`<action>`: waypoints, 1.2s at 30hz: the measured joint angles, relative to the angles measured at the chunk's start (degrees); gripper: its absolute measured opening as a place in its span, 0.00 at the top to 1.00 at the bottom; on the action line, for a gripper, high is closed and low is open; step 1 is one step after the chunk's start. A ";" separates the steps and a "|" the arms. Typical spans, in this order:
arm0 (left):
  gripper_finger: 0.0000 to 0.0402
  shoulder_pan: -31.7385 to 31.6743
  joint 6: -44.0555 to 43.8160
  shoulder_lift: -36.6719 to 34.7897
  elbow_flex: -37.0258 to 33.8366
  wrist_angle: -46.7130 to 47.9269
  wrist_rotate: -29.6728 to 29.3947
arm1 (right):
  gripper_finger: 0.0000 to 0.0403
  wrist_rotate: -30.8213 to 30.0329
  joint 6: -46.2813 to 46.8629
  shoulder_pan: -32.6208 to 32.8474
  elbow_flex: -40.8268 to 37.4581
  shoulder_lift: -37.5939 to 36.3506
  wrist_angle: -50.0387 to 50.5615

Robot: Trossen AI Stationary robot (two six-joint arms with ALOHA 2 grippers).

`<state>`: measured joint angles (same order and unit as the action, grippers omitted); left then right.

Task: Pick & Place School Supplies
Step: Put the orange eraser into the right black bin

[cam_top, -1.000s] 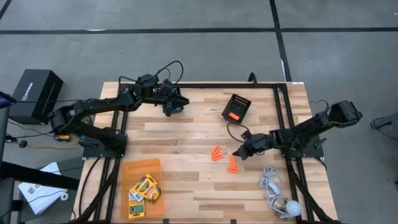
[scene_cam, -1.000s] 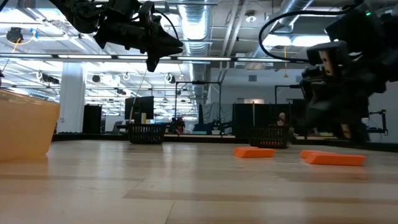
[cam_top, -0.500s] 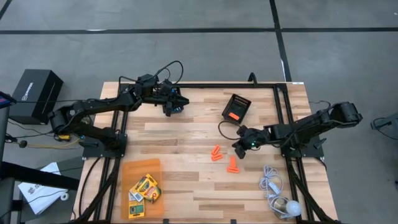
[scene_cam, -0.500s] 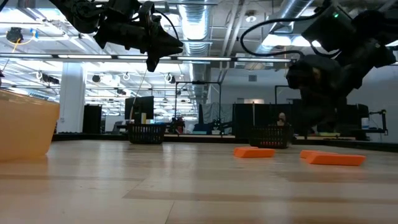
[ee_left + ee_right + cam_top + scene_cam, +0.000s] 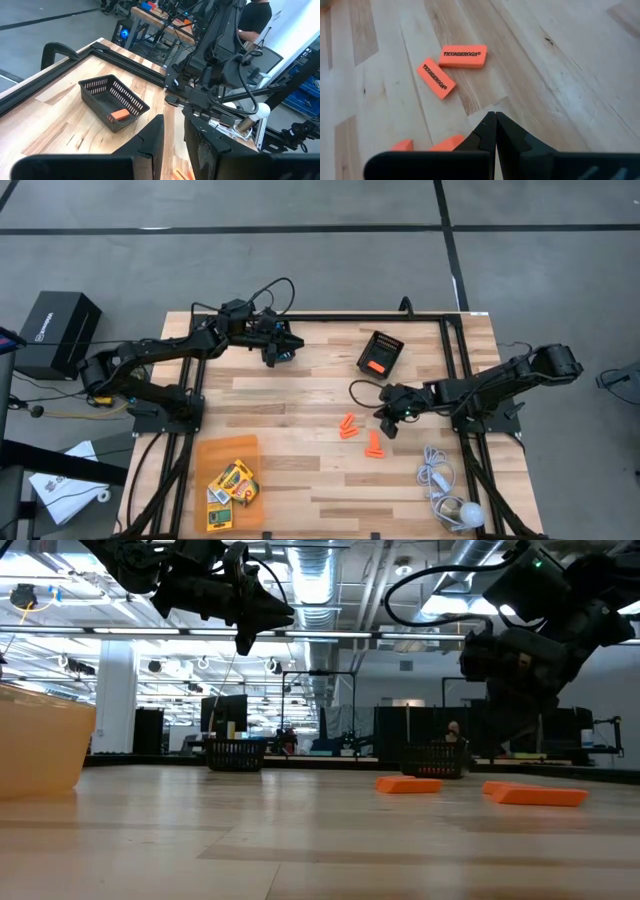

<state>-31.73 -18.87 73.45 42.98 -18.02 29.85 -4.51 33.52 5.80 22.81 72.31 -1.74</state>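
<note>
My two arms are matte black, built of jointed tubular links on black base mounts, with thin black cables looping off each wrist. The left gripper (image 5: 284,346) and right gripper (image 5: 387,423) end in dark, tapered, wedge-shaped fingers (image 5: 485,132)

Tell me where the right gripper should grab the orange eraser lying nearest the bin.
Probably from straight above, fingers across its two long sides at mid-length. That eraser lies flat on the table, a slim block, clear on both long sides though its neighbour sits close by one end. The right gripper is shut and must open first.
</note>
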 joint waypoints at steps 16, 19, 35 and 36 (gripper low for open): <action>0.82 -5.79 -1.83 0.00 0.00 0.03 -0.02 | 1.00 0.98 -7.09 0.17 0.00 0.00 -0.70; 0.82 -6.29 -2.46 0.00 0.00 0.02 -0.02 | 1.00 1.56 -8.46 0.17 0.00 0.00 -0.87; 0.82 -6.29 -2.94 0.02 0.00 0.04 -0.37 | 1.00 1.89 -10.36 0.15 -3.93 0.11 -2.36; 0.82 -6.29 -3.02 0.02 0.00 0.06 -0.35 | 1.00 2.32 -9.76 0.17 -4.43 0.11 -3.52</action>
<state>-38.02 -21.89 73.47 42.98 -17.96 29.50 -2.19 23.76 5.98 18.38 72.42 -5.25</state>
